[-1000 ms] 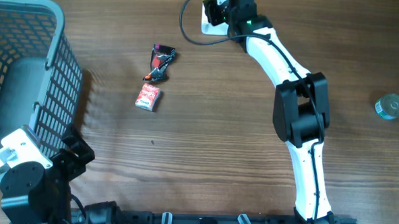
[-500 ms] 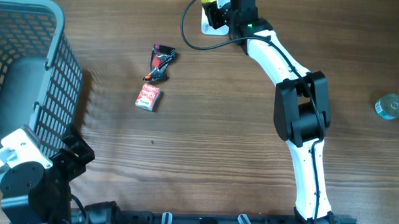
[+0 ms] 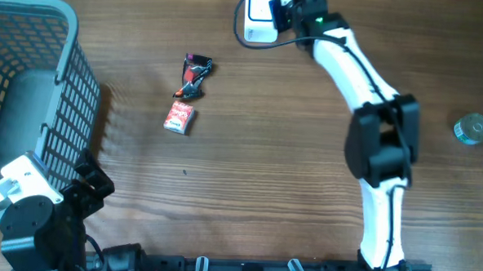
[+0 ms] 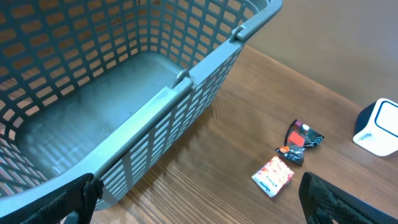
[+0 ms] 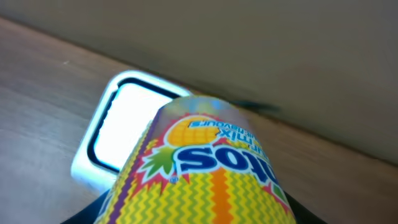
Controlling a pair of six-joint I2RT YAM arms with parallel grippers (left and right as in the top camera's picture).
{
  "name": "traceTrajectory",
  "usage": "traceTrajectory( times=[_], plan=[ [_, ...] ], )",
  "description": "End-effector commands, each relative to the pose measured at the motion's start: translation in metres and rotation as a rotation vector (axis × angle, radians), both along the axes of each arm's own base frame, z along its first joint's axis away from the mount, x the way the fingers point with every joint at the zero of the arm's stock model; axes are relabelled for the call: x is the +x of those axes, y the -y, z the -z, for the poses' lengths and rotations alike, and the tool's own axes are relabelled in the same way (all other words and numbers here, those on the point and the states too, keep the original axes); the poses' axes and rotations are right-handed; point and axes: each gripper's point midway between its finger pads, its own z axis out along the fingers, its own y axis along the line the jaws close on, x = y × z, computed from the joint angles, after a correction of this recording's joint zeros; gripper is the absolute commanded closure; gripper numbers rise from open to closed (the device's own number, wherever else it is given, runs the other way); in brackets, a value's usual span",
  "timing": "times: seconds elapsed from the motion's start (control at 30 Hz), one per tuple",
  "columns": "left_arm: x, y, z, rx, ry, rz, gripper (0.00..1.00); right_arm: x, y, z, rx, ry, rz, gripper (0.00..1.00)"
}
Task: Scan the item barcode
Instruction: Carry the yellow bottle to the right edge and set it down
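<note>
The right arm [image 3: 343, 62] has swung rightward. It is stretched to the table's far edge, and the right gripper [image 3: 294, 9] pinches a yellow can [image 5: 205, 168] just above the white scanner [image 5: 115, 134]. Its fingers are hidden behind the can, whose label is sharp but cut off. The left gripper [image 4: 196, 196] is spread wide beside the basket [image 4: 124, 118].

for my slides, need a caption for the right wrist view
Yellow pineapple-print container held close beside the white scanner on the wooden table
</note>
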Motion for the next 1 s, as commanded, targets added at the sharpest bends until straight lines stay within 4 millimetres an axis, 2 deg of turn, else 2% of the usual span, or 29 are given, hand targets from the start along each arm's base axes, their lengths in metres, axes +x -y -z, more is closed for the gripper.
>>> traceTrajectory(
  times=[0.0, 0.07, 0.13, 0.17, 0.3, 0.4, 0.5, 0.57, 0.63, 0.73, 0.8, 0.9, 0.97],
  plan=[
    [0.001, -0.001, 0.0, 0.002, 0.001, -0.009, 0.0, -0.025, 0.078, -0.111, 0.079, 0.098, 0.255, 0.45],
    [0.001, 0.0, 0.0, -0.001, 0.002, -0.004, 0.0, -0.042, 0.123, -0.113, 0.128, 0.031, 0.379, 0.41],
    [0.004, 0.005, 0.0, -0.021, 0.009, 0.027, 0.0, -0.062, 0.183, -0.092, 0.159, -0.084, 0.537, 0.41],
    [0.005, 0.008, 0.0, -0.028, 0.013, 0.041, 0.0, -0.068, 0.204, -0.082, 0.165, -0.126, 0.581, 0.41],
    [0.006, 0.011, 0.0, -0.036, 0.016, 0.056, 0.0, -0.089, 0.301, -0.022, 0.2, -0.269, 0.764, 0.39],
    [0.006, 0.012, 0.0, -0.04, 0.016, 0.062, 0.0, -0.108, 0.352, 0.026, 0.227, -0.358, 0.905, 0.39],
    [0.006, 0.012, 0.0, -0.04, 0.015, 0.062, 0.0, -0.134, 0.39, 0.067, 0.269, -0.457, 1.042, 0.39],
    [0.006, 0.012, 0.0, -0.04, 0.015, 0.062, 0.0, -0.15, 0.408, 0.087, 0.294, -0.508, 1.121, 0.39],
    [0.006, 0.012, 0.0, -0.04, 0.014, 0.062, 0.0, -0.178, 0.431, 0.11, 0.297, -0.579, 1.248, 0.38],
    [0.005, 0.012, 0.002, -0.041, 0.007, 0.062, 0.0, -0.205, 0.453, 0.139, 0.328, -0.655, 1.354, 0.36],
    [0.005, 0.012, 0.002, -0.042, 0.007, 0.062, 0.0, -0.217, 0.461, 0.151, 0.338, -0.69, 1.386, 0.36],
    [0.005, 0.012, 0.002, -0.042, 0.007, 0.062, 0.0, -0.22, 0.467, 0.156, 0.343, -0.692, 1.398, 0.34],
    [0.005, 0.012, 0.002, -0.041, 0.007, 0.062, 0.0, -0.216, 0.465, 0.156, 0.362, -0.689, 1.379, 0.24]
  ],
)
